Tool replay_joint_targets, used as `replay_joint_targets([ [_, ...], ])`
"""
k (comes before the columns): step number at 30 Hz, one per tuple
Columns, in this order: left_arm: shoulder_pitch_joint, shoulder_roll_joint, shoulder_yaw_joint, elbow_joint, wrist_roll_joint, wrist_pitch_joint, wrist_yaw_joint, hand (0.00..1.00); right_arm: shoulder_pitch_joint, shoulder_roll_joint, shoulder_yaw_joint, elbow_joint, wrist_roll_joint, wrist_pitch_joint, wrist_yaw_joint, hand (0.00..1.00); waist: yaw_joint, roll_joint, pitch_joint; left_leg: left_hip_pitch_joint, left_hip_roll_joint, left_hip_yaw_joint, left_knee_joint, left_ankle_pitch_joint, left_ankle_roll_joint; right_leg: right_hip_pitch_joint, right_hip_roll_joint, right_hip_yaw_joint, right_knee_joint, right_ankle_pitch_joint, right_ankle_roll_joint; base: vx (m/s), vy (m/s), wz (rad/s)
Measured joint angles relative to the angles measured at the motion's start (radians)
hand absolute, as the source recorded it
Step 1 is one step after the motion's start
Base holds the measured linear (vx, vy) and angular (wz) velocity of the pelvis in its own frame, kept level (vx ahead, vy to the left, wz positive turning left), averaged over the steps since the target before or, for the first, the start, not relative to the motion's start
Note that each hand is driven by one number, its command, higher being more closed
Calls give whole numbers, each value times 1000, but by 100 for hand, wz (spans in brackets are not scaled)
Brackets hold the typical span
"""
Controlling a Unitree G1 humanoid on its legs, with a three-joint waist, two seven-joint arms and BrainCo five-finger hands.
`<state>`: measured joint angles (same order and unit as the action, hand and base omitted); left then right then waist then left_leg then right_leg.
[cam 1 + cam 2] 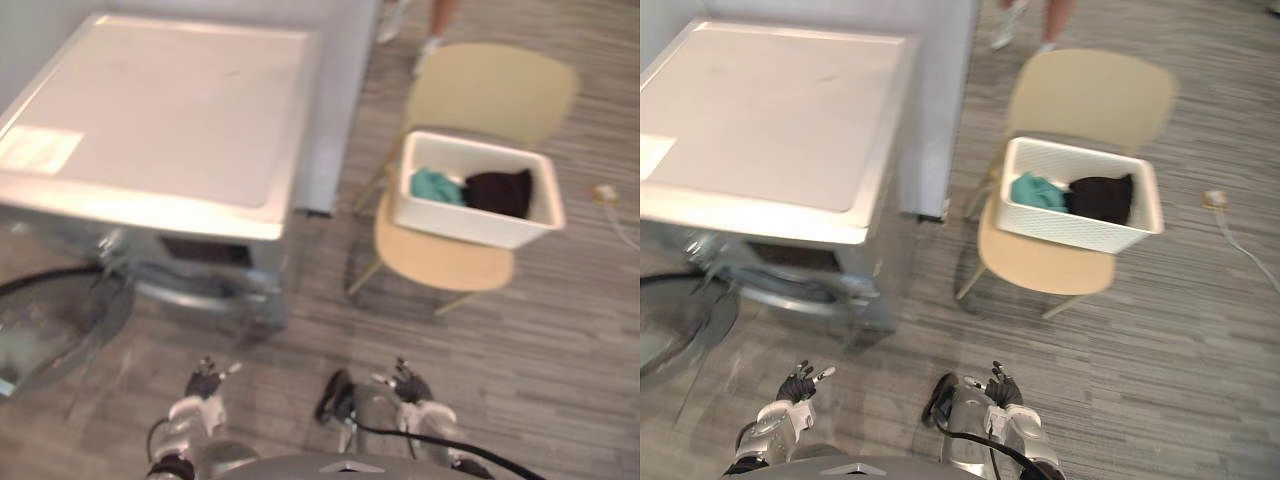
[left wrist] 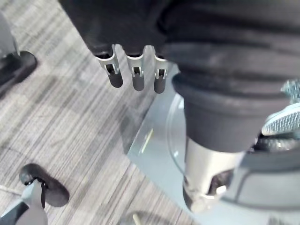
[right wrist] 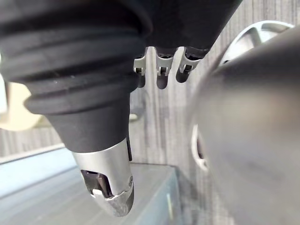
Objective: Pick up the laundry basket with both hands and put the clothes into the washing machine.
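A white laundry basket (image 1: 470, 226) stands on the seat of a beige chair (image 1: 490, 85) to my right front. In it lie a teal cloth (image 1: 432, 185) and a dark cloth (image 1: 498, 190). The washing machine (image 1: 150, 110) stands at the left, its round door (image 1: 50, 325) swung open toward me and its dark opening (image 1: 205, 250) facing me. My left hand (image 1: 205, 385) and right hand (image 1: 410, 385) hang low in front of me, far short of the basket. Both are open and hold nothing, with the left fingers (image 2: 137, 77) and right fingers (image 3: 161, 70) straight.
A person's legs (image 1: 435, 25) stand behind the chair at the far edge. A small white plug with a cord (image 1: 603, 193) lies on the grey plank floor to the right of the chair. A grey wall panel (image 1: 330, 150) sits between machine and chair.
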<state>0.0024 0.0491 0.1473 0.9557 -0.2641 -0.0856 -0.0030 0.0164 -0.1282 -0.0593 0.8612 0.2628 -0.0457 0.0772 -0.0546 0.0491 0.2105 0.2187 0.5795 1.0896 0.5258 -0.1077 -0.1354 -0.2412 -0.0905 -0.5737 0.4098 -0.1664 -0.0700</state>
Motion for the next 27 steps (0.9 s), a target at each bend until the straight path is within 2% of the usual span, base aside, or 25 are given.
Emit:
replay_joint_targets([
  [1,16,1,0,-1,-12,0,3,0,1,1,14,11,-16,0,0,0,3,-2,-22,21,47,8,68,51,65,16,37,12,-30,-10,-14,173,-206,-160],
  [2,29,-1,-3,-2,-31,0,6,0,8,0,23,18,-36,-1,0,0,4,-5,-28,43,96,10,149,117,158,48,58,20,-56,-7,-17,173,-206,-147],
  [3,32,-4,-5,-1,-38,0,7,0,11,-2,31,18,-35,-2,-1,0,3,-3,-29,45,126,4,212,118,163,63,80,42,-72,1,-29,197,-192,-110],
  [4,35,-12,-5,-1,-42,-1,8,0,16,-7,49,19,-36,-1,-1,0,3,0,-30,37,153,-10,309,77,170,85,110,84,-98,16,-32,108,-152,-107],
  [5,46,-25,-12,0,-48,-2,13,0,30,-29,66,19,-49,-1,0,0,8,1,-29,-47,124,-155,431,5,150,135,147,136,-153,34,-34,115,-163,-106],
  [6,54,-29,-20,1,-48,-2,13,0,31,-31,66,20,-62,0,0,0,8,2,-30,-94,96,-230,460,-17,134,151,158,156,-171,38,-31,78,-89,-121],
  [7,74,-33,-38,1,-48,-1,11,0,36,-36,67,21,-75,1,0,0,14,10,-34,-172,36,-334,497,-57,111,184,176,187,-205,47,-29,56,24,-107],
  [8,84,-30,-40,-1,-48,-4,11,0,43,-40,67,24,-75,2,0,0,22,18,-38,-222,-13,-372,499,-94,91,209,198,228,-233,50,-40,67,52,-108],
  [9,88,-28,-39,0,-48,-4,12,0,42,-41,67,28,-75,4,0,0,26,20,-38,-245,-41,-381,490,-111,84,221,203,250,-241,53,-45,83,88,-105],
  [10,90,-26,-33,0,-48,-8,13,0,40,-40,66,34,-75,6,0,0,35,23,-36,-290,-110,-399,441,-137,74,241,206,293,-252,60,-38,72,80,-85],
  [11,90,-28,-32,-1,-48,-8,13,0,40,-40,65,38,-76,6,0,0,44,23,-35,-309,-145,-410,407,-143,83,246,206,317,-255,69,-28,81,108,-117],
  [13,96,-51,-30,1,-48,-5,13,0,19,-43,64,61,-99,9,0,0,65,56,-32,-359,-248,-467,234,-144,83,270,214,409,-285,92,-14,67,114,-128],
  [14,103,-59,-29,1,-48,-5,13,0,16,-43,65,61,-105,10,0,0,70,68,-33,-361,-265,-477,180,-141,86,275,219,432,-294,99,-9,99,162,-125],
  [16,108,-82,0,2,-47,-4,13,0,16,-46,68,59,-114,10,2,0,78,94,-47,-331,-317,-490,-46,-81,121,280,225,486,-317,110,1,124,154,-86],
  [17,103,-84,6,11,-44,-3,13,0,17,-42,63,60,-114,11,0,0,70,93,-49,-308,-344,-489,-135,-45,159,282,219,493,-317,103,13,136,147,-15],
  [18,89,-84,6,11,-33,-2,14,0,22,-37,63,58,-114,11,0,0,60,74,-53,-292,-382,-488,-191,-27,164,277,194,484,-309,86,34,133,152,16],
  [19,80,-79,2,11,-26,-3,13,0,21,-36,59,57,-114,11,0,0,55,73,-53,-283,-395,-488,-207,-24,167,274,181,476,-291,69,37,115,162,23],
  [20,64,-70,-8,10,-24,-2,11,0,26,-27,57,53,-114,10,0,0,52,49,-38,-270,-412,-487,-219,-28,169,247,155,452,-215,15,48,78,119,11],
  [21,57,-62,-14,10,-21,-2,12,0,28,-21,58,48,-113,10,0,0,52,34,-33,-266,-421,-487,-219,-33,169,231,137,436,-170,-11,62,84,134,13],
  [22,47,-44,-35,11,-11,1,14,0,31,-2,59,8,-113,9,-1,0,51,10,-34,-267,-434,-488,-219,-38,173,189,105,414,-74,-50,104,97,61,7],
  [23,36,-35,-49,19,5,5,17,0,38,8,66,-20,-112,9,-1,0,49,-4,-31,-260,-435,-485,-225,-38,175,143,87,410,35,-64,133,81,35,1],
  [24,27,-35,-51,21,9,8,20,0,39,11,69,-36,-112,8,-1,0,47,-4,-29,-247,-436,-482,-234,-36,176,119,72,402,93,-92,114,72,-45,-7],
  [25,28,-39,-53,29,12,8,24,0,43,12,69,-80,-111,5,-1,0,40,3,-27,-225,-436,-488,-239,-38,174,93,27,399,180,-140,100,47,-115,15],
  [27,30,-34,-75,42,13,6,35,0,81,13,66,-153,-103,-2,-13,0,21,15,-38,-216,-434,-533,-236,-46,152,67,-64,460,218,-163,111,60,-162,44],
])
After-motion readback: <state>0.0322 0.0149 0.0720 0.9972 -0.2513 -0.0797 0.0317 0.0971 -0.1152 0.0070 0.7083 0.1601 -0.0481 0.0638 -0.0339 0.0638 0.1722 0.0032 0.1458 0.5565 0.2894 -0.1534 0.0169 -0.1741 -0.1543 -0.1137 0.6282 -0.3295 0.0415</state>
